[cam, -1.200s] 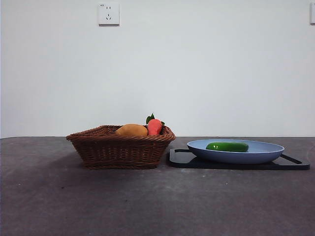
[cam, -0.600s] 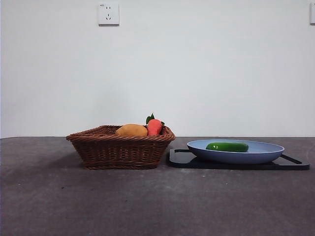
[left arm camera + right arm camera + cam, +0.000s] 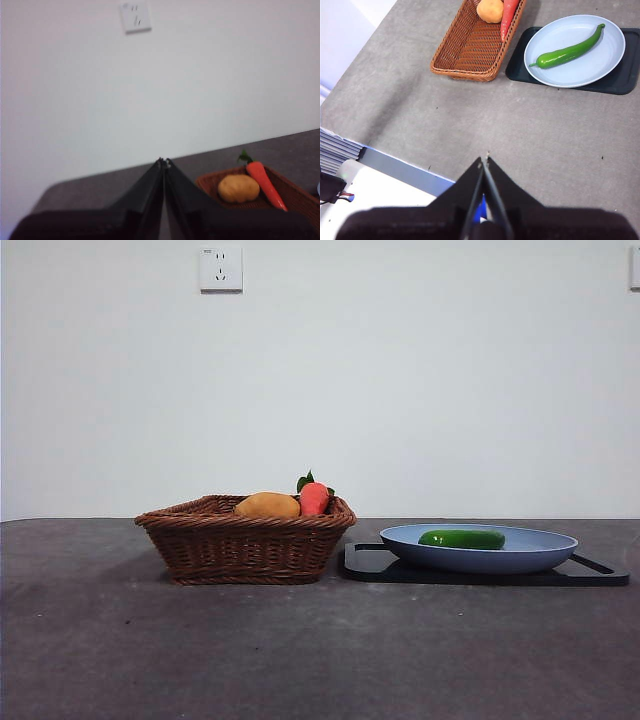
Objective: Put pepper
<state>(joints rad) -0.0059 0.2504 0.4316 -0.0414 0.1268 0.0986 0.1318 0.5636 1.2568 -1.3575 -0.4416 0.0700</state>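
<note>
One pepper lies lengthwise across the blue plate.

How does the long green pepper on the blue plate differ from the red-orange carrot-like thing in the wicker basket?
The glossy green pepper is slim and curved; the red-orange carrot-shaped vegetable is straighter and tapers to a point. The pepper lies alone on the pale blue plate; the carrot shares the brown wicker basket with a yellow-orange oval fruit. Both are elongated, and neither is held.

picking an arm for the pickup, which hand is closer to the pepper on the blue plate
Probably the right, though both are far. The right hand hangs high near the table's front edge with the pepper in plain sight. The left hand faces the basket; the pepper is outside its view.
</note>
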